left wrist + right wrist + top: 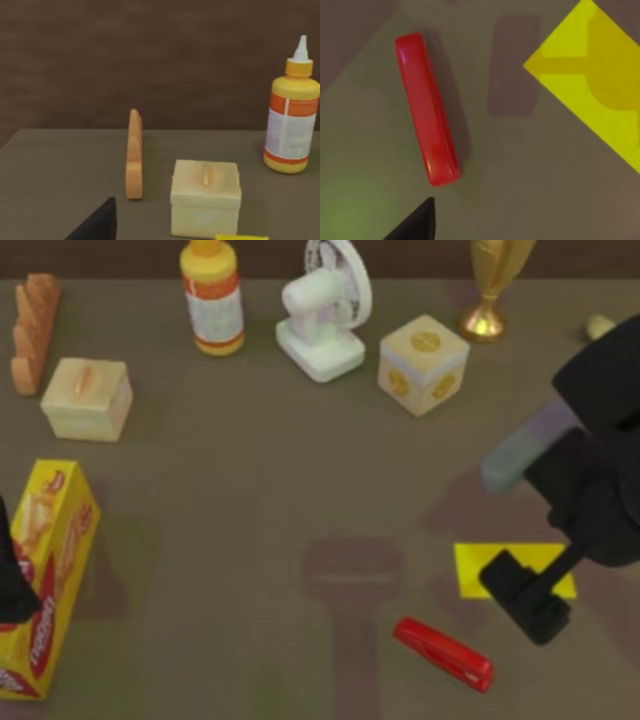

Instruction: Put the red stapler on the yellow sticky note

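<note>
Red stapler (pixel 443 653) lies flat on the table (pixel 250 490), free, just left of and in front of the yellow sticky note (pixel 475 565). Right gripper (pixel 527 597) hovers over the note's edge; finger state cannot be determined. Rigid, glossy, probably slippery: grip across the narrow mid-body. Left arm is parked at far left.

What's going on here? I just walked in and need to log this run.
The right gripper hangs above the table at the right side, over the near edge of the yellow sticky note. The red stapler lies flat on the table beside the note, apart from it and not held. The left arm sits parked at the table's left edge by the yellow box. The stapler is not yet on the note.
</note>
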Motion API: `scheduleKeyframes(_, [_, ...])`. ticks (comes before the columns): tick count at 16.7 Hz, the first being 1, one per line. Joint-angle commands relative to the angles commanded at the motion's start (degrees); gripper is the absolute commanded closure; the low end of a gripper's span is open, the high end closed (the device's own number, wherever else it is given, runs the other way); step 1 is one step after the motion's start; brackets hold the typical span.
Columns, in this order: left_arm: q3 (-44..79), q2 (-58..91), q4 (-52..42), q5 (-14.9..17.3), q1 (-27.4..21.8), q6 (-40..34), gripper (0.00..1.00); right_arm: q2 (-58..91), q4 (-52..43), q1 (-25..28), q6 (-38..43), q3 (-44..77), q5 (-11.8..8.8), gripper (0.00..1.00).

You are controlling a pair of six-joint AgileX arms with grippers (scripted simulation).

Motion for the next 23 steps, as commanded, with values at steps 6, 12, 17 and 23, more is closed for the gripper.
scheduleKeyframes(6, [0.0, 0.0, 0.0, 0.0, 0.0, 0.0, 0.0, 19.31, -12.98, 9.2, -2.32, 16.22, -0.2, 0.0])
scheduleKeyframes(12, [0.0, 0.0, 0.0, 0.0, 0.0, 0.0, 0.0, 22.67, -14.98, 10.74, -2.72, 19.09, -0.2, 0.0])
scheduleKeyframes(17, [0.0, 0.0, 0.0, 0.0, 0.0, 0.0, 0.0, 24.03, -10.59, 10.66, -2.72, 15.86, -0.19, 0.0])
scheduleKeyframes(23, [0.0, 0.0, 0.0, 0.0, 0.0, 0.0, 0.0, 29.77, 5.43, 10.95, -2.35, 6.2, -0.17, 0.0])
